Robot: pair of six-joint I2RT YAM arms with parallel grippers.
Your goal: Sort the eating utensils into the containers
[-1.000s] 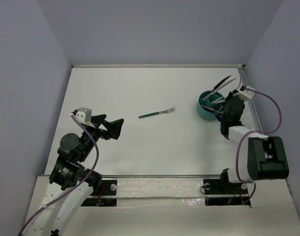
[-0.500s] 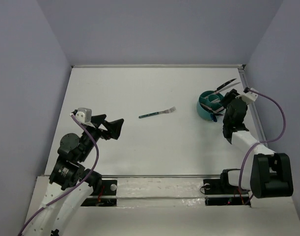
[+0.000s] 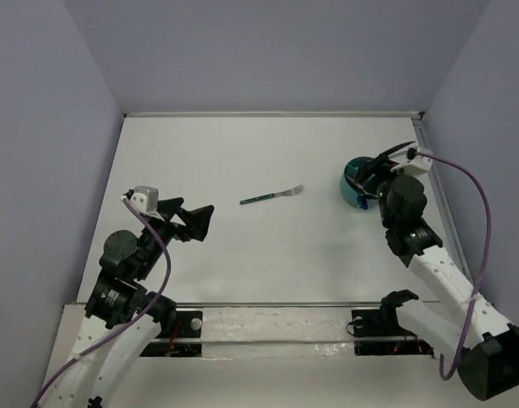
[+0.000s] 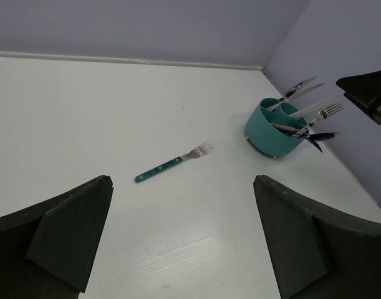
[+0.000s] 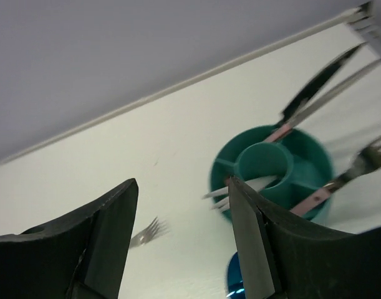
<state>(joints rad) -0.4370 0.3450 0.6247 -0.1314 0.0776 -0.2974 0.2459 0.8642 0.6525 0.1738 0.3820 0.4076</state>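
Blue spoon (image 5: 232,279) blurred; cut off below

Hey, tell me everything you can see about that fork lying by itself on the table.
The fork lies flat and alone near the middle of the white table, touching only the tabletop. It has a slim teal-green handle with small pale marks along it, and a silver, metal-looking neck and tines. It lies at a slant: the handle end points toward the left arm's side, the tines toward the teal cup, which stands well apart. Nothing holds it.

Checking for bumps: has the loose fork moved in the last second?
No. The fork lies at the same spot and angle, left of the teal cup.
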